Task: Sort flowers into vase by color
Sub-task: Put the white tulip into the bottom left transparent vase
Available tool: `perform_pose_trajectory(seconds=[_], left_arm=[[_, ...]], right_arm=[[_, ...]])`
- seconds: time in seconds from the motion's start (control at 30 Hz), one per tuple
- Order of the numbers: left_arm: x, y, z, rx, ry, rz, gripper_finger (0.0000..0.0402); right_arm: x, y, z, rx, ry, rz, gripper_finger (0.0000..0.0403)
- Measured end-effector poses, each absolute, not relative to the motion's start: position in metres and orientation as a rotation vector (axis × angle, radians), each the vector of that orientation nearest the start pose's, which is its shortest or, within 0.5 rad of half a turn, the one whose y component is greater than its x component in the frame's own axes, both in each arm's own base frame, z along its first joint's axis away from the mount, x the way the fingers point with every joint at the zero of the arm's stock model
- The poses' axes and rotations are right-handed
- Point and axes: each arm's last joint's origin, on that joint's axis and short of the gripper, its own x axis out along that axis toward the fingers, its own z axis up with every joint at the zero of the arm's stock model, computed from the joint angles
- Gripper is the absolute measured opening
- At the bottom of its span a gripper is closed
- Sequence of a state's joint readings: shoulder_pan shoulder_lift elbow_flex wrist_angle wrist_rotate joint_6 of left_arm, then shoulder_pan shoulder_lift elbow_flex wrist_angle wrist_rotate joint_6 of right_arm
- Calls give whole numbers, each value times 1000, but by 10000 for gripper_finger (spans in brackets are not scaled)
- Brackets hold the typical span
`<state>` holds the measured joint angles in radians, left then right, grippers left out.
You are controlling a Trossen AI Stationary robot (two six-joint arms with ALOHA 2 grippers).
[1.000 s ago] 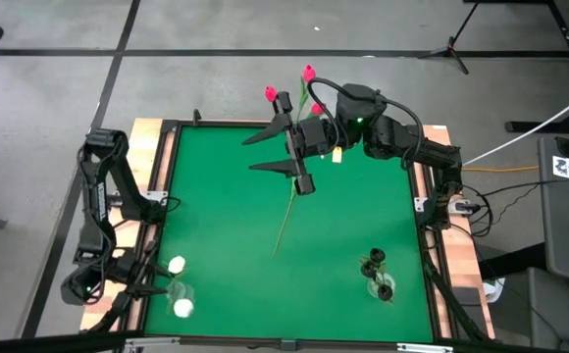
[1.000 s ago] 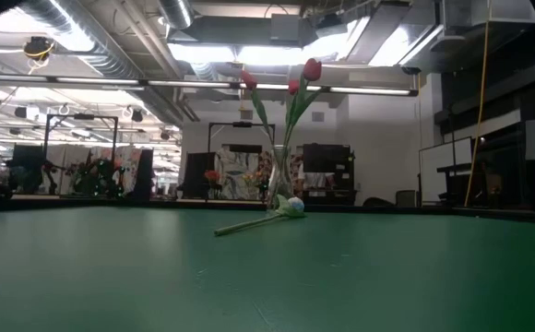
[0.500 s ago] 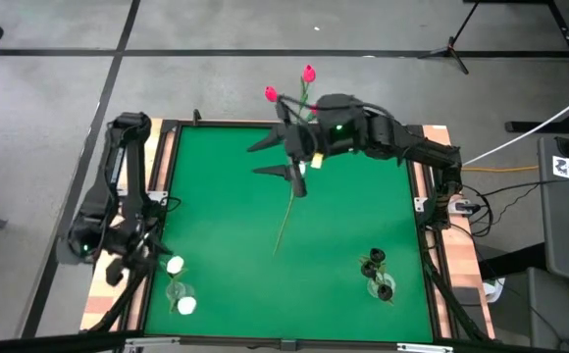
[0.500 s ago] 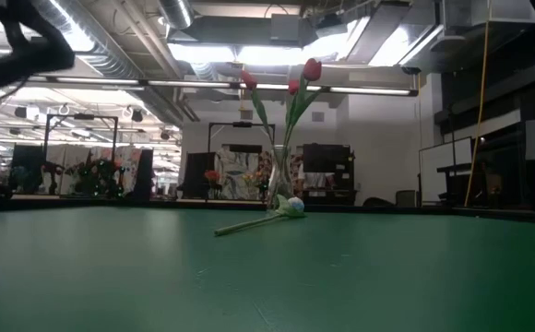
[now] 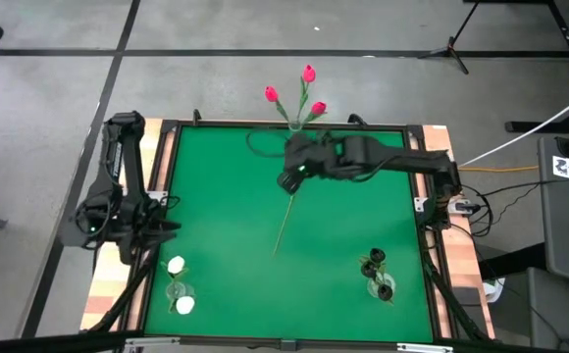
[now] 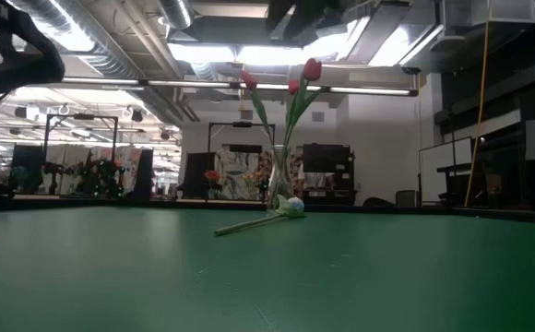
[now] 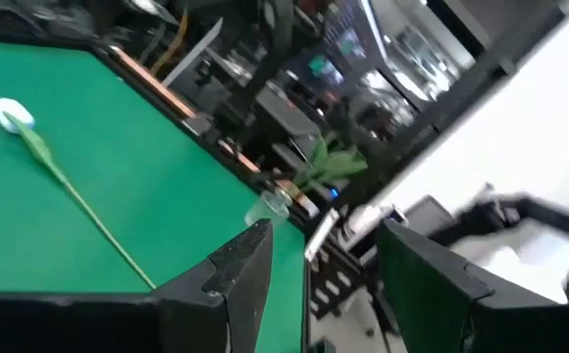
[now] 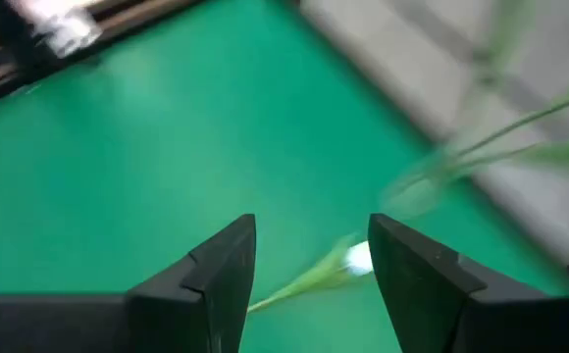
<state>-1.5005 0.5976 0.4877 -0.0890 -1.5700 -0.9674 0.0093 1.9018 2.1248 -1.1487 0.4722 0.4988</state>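
White, the one tulip [image 5: 286, 209] left lying on the green surface [image 5: 216, 226] rests near the pink-red vase [image 5: 297, 123], which is why the right claw [image 8: 309, 257] hangs over its bud, fingers apart, while the left claw [image 7: 319, 267] waits spread near the white pair [image 5: 178, 284].

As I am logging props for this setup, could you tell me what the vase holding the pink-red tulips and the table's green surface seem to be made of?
Vase: clear and glossy, likely glass or clear plastic, since the stems and room show through it. Green surface: matte, even, without glare, probably felt or a soft mat. Pink-red tulips: too small to judge.
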Motion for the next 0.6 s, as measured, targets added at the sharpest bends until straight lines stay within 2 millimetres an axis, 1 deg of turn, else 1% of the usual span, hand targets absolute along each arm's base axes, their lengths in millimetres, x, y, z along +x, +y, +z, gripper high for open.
perform_pose_trajectory(seconds=[0.07,0.13,0.23,0.3,0.43,0.5,0.6], left_arm=[[42,-114,274,-800,-44,104,180],[45,-114,276,-834,-56,128,180],[49,-112,278,-875,-25,77,180],[51,-111,280,-910,7,20,180],[52,-107,282,-934,43,-50,180],[51,-101,285,-934,45,-75,180],[48,-89,291,-945,35,-101,180]], right_arm=[[398,-8,369,311,795,-575,200],[408,-8,348,390,773,-530,200],[419,-7,306,502,746,-510,200],[418,-7,279,574,758,-547,200],[409,-7,235,765,768,-672,200],[405,-7,218,818,765,-711,200],[399,-7,202,901,753,-762,200]])
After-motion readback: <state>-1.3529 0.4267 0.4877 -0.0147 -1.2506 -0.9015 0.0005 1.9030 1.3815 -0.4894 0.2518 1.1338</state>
